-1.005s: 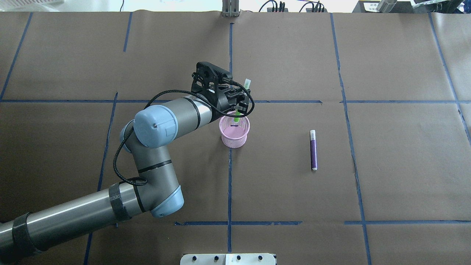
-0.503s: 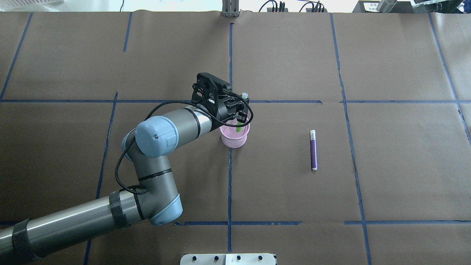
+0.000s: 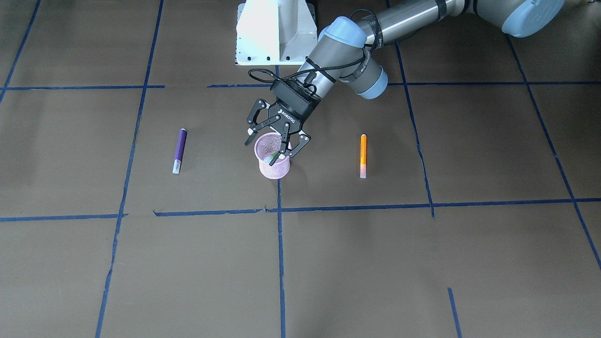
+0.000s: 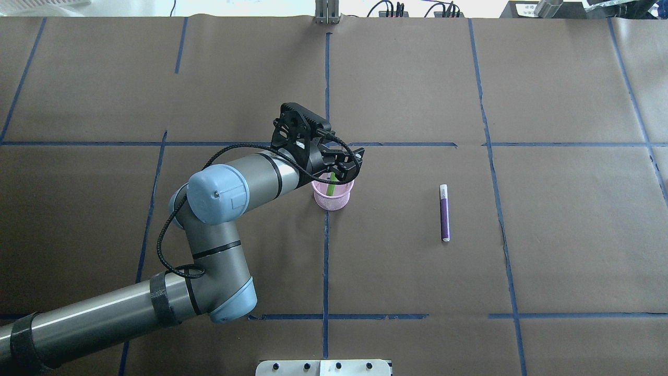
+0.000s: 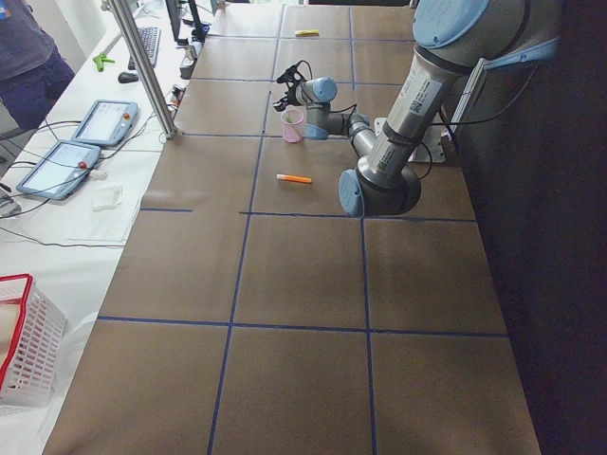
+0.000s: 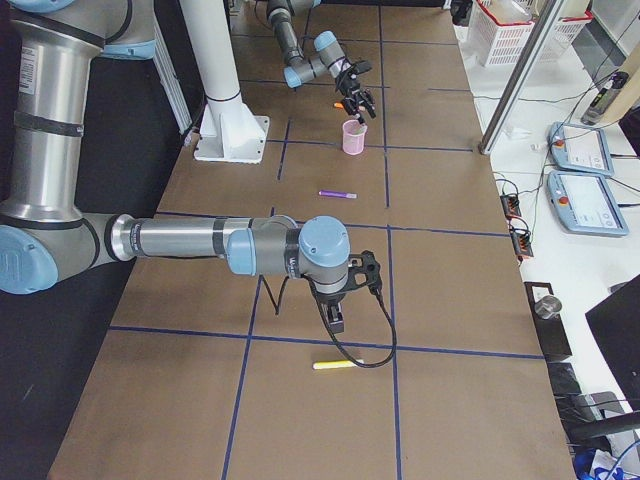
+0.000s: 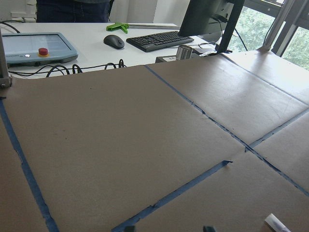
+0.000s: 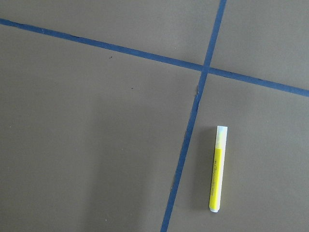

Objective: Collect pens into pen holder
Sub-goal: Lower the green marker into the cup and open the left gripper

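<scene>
Brown-papered surface (image 3: 422,258) carries the pen holder (image 3: 274,170); left hand (image 3: 270,146) hovers wide over it, green pen (image 3: 268,158) resting inside, so rise straight up, clear of the rim.

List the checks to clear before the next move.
1. Green pen inside cup: ok, it leans in it.
2. Left gripper open: ok, jaws spread above the cup.
3. Cup upright: ok.
4. Purple pen lying free to pick: ok.
5. Orange pen lying free to pick: ok.
6. Right gripper open: ok.
</scene>
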`<state>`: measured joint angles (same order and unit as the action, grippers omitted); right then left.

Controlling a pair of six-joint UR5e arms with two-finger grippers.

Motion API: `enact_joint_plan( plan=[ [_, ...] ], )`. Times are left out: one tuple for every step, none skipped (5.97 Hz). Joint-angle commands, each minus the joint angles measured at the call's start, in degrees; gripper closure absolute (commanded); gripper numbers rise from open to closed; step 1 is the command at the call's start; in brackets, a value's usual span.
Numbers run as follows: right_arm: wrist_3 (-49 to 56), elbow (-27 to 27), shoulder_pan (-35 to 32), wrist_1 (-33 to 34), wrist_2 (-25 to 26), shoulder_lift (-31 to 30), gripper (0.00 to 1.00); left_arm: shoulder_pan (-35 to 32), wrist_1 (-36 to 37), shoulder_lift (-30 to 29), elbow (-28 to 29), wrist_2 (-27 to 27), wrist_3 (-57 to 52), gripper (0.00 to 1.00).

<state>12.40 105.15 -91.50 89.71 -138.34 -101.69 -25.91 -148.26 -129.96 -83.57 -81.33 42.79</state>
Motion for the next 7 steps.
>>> enact_joint_plan(
  plan=[
    [-0.1, 0.0, 0.3, 0.1, 0.0, 0.0, 0.00, -1.6, 12.3, 0.1, -5.4, -3.2, -0.1, 0.00],
    [-0.4, 0.0, 0.9, 0.1, 0.1, 0.0, 0.00, -2.3, 21.3, 0.7, -10.3, -5.7, 0.0, 0.01],
    [-2.2, -0.1, 2.3, 0.0, 0.0, 0.0, 0.00, -2.5, 28.6, 1.3, -13.0, -7.9, -0.1, 0.01],
    [-5.3, -0.5, 4.3, -0.1, 0.1, 0.0, 0.00, -4.5, 34.5, 1.3, -15.0, -12.9, -0.1, 0.01],
    [-5.5, -3.0, 4.9, -2.8, 0.3, 0.0, 0.00, -6.6, 35.7, 3.6, -17.2, -17.2, -0.1, 0.01],
    [-5.5, -10.8, 5.7, -11.3, 0.6, 1.7, 0.00, -11.0, 36.1, 8.1, -19.5, -25.5, -0.2, 0.01],
    [-5.3, -16.5, 6.0, -14.5, 0.9, 4.5, 0.00, -15.8, 40.3, 9.9, -20.3, -34.4, -0.1, 0.01]
  ],
)
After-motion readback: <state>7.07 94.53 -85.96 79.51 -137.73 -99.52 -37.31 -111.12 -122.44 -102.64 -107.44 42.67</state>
